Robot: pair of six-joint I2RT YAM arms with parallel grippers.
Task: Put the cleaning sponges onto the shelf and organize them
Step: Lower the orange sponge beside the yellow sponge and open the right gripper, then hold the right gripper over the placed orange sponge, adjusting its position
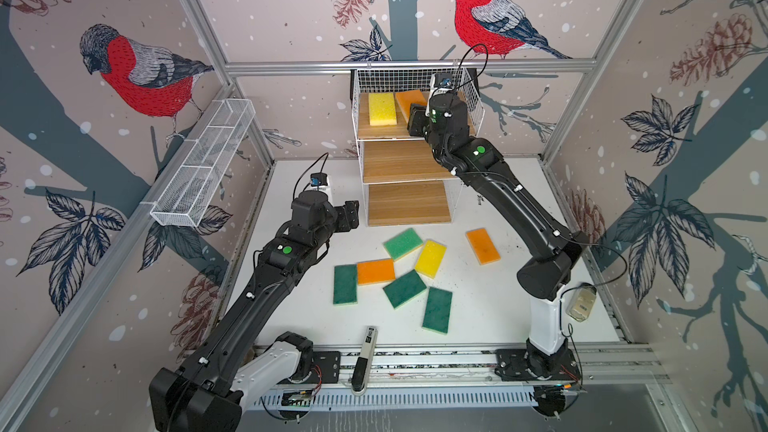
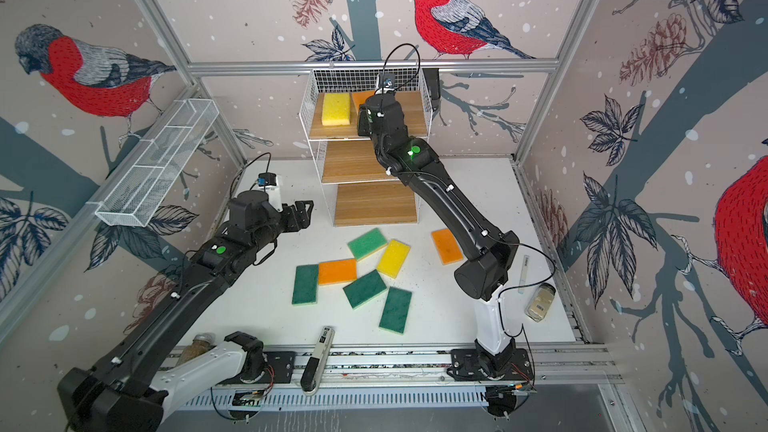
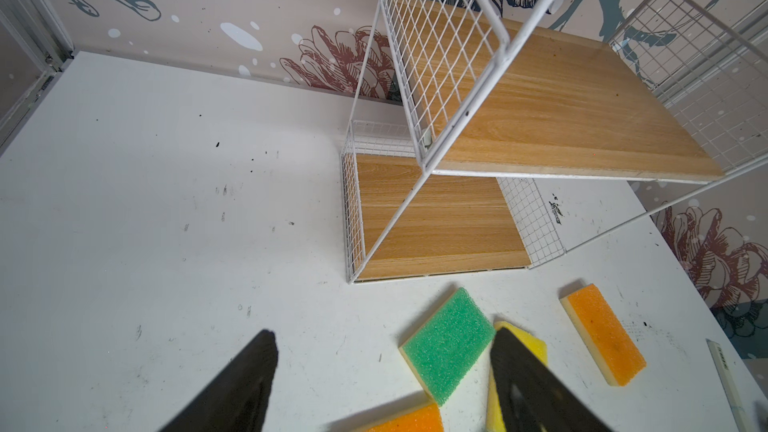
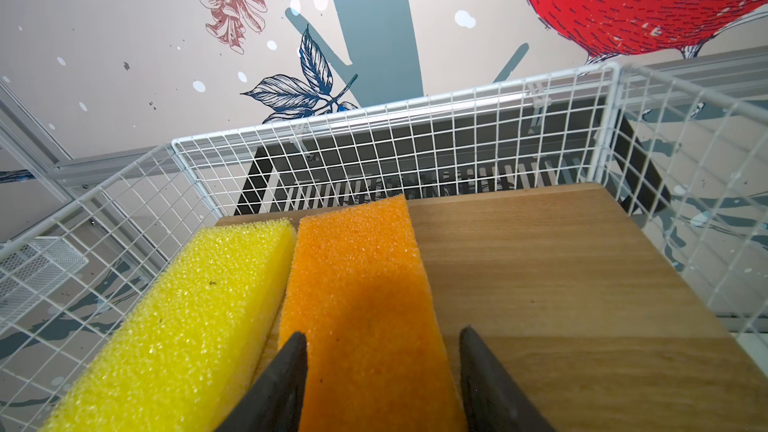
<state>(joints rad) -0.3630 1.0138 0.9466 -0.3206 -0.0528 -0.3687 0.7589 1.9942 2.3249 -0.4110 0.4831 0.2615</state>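
a: how far along is the sponge tidying?

b: early, two of nine are up. in both top views the shelf (image 2: 310, 105) stands at the back of the white table (image 1: 498, 309). its top board (image 4: 561, 276) carries a shelved yellow sponge (image 1: 382, 109), with a shelved orange sponge (image 4: 361, 276) lying flat just beside it, long sides close together. the middle board (image 1: 403, 164) and the bottom board (image 1: 407, 203) are bare.

a: and the rest?

b: seven lie loose on the table in front of the shelf. there is a light green sponge (image 1: 402, 243) with a loose yellow sponge (image 1: 431, 258) just beside it. a far orange sponge (image 1: 483, 246) sits apart on the right. a near orange sponge (image 1: 375, 271) lies against a left dark green sponge (image 1: 345, 284). then come a middle dark green sponge (image 1: 404, 289) and a right dark green sponge (image 1: 437, 310). by my reading, all seven are yet to be lifted and lined up.

a: what about the grippers?

b: the right gripper (image 4: 383, 332) is over the top board. in the right wrist view its jaws stand partly spread, one at each long side of the shelved orange sponge's near end. whether they squeeze it or merely flank it, i cannot tell. the left gripper (image 3: 384, 332) hovers above the table near the bottom board, jaws wide apart — nothing between them.
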